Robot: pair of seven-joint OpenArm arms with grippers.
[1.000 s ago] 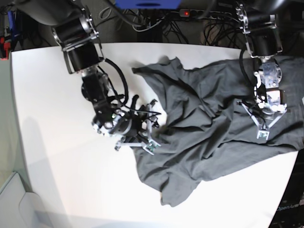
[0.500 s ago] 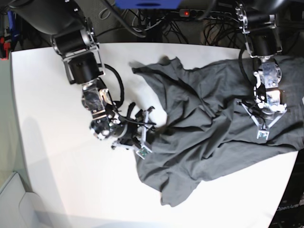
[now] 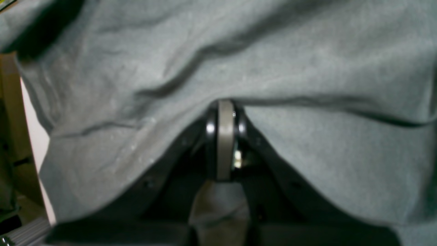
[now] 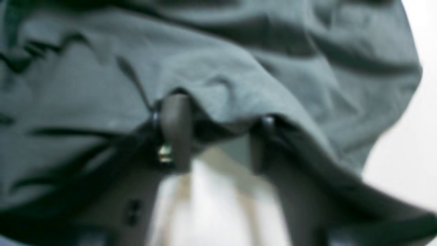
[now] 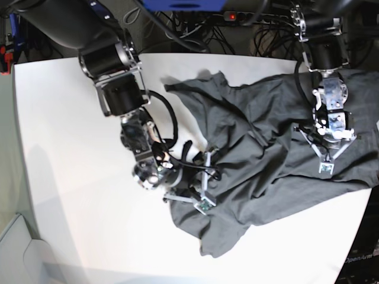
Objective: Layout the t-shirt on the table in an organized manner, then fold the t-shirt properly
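Observation:
The dark grey t-shirt [image 5: 260, 136] lies crumpled across the right half of the white table [image 5: 71, 177]. My right gripper [image 5: 207, 180] is at the shirt's left edge. In the right wrist view its fingers [image 4: 174, 130] stand apart, open, and a fold of the t-shirt [image 4: 239, 68] drapes over and between the tips. My left gripper [image 5: 324, 165] rests on the shirt near the table's right side. In the left wrist view its pads [image 3: 223, 136] are pressed together, with the t-shirt [image 3: 136, 85] bunched at their tip.
Cables and a power strip [image 5: 237, 16] run behind the table's far edge. The shirt reaches the table's right edge [image 5: 370, 127]. Bare tabletop [image 4: 409, 143] lies to the left of and in front of the shirt.
My right arm has moved right and toward the front, so its gripper now sits on the shirt's left edge with the jaws about as wide as before. The left gripper has stayed in place.

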